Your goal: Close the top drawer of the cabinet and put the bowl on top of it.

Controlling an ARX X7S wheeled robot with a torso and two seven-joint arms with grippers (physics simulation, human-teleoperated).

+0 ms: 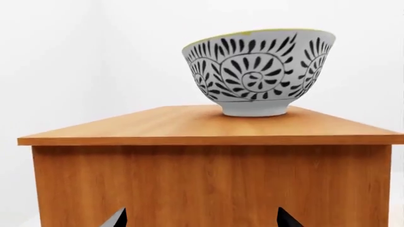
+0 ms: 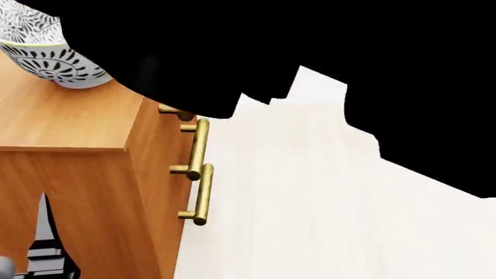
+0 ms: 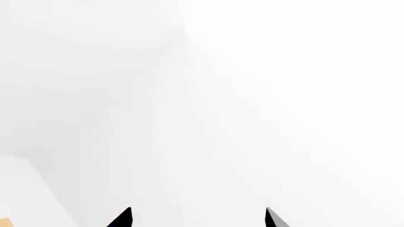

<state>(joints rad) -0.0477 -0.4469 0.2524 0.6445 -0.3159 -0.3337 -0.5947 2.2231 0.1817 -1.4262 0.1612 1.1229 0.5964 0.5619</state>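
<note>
The bowl (image 1: 258, 71), white with dark leafy patterns, stands upright on the flat top of the orange-brown cabinet (image 1: 208, 179). In the head view the bowl (image 2: 48, 55) sits at the cabinet's (image 2: 62, 122) far left, partly cut off. The top drawer's brass handle (image 2: 174, 110) is half hidden by a black shape; its front looks flush with the two lower drawers. My left gripper (image 1: 202, 220) is open, facing a plain side of the cabinet below the bowl, with nothing between its fingertips (image 1: 117, 218). My right gripper (image 3: 198, 218) is open before a blank white wall.
Two lower brass handles (image 2: 200, 145) (image 2: 203, 197) stick out from the cabinet front. A pale wood floor (image 2: 310, 192) spreads to the right. A large black shape (image 2: 310, 46) blocks the upper head view. Part of my left arm (image 2: 43, 250) shows beside the cabinet.
</note>
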